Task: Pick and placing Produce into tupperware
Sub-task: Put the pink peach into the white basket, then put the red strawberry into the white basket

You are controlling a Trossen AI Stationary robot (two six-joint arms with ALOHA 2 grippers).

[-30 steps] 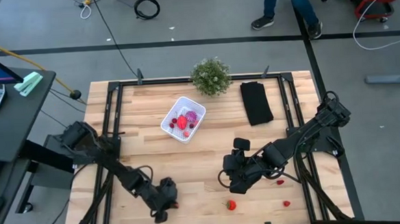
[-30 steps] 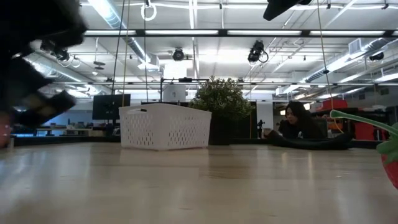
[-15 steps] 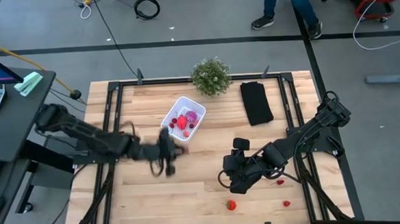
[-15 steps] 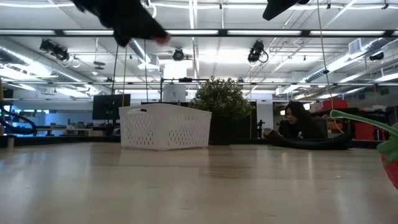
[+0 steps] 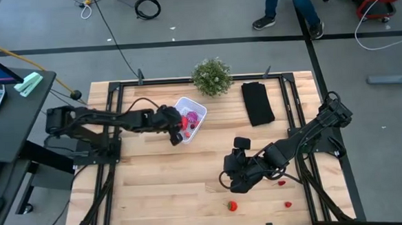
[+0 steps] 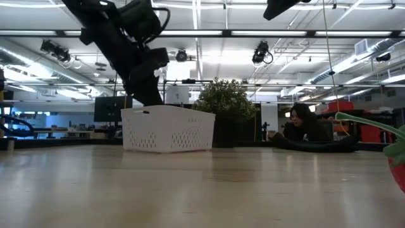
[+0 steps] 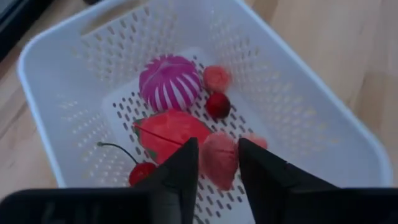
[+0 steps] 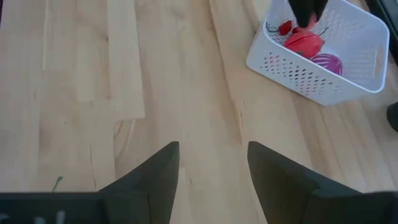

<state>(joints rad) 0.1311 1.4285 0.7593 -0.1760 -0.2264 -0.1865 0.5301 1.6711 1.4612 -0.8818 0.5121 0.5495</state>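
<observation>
The white perforated tupperware (image 5: 199, 111) stands at the table's far middle, in front of the potted plant. In it lie a purple striped ball (image 7: 169, 82), a red strawberry (image 7: 171, 132) and small red pieces. My left gripper (image 7: 219, 146) hangs over its near-left corner with a pink piece of produce (image 7: 219, 163) between its fingertips. My right gripper (image 5: 234, 183) hovers open over the table's right middle, nothing between its fingers (image 8: 213, 155). Loose produce lies near the front edge: a strawberry (image 5: 232, 206) and two small red pieces (image 5: 287, 204), (image 5: 282, 183). My left gripper is opening and has let go of the pink piece (image 7: 211, 163), still between its two fingertips, which stand on its two sides. The fingers slant down from the table's left side over the tupperware's rim (image 7: 311, 68). The piece is clear above the produce in the container.
A green potted plant (image 5: 211, 76) stands at the far edge behind the tupperware. A black folded cloth (image 5: 257, 103) lies to its right. Bare wood lies between the tupperware and the front edge. A person sits in the room behind the table.
My left gripper has swung from the table's near edge toward the far side, rising, and now stands tipped down over the tupperware's near-left corner. My right arm has kept still.
</observation>
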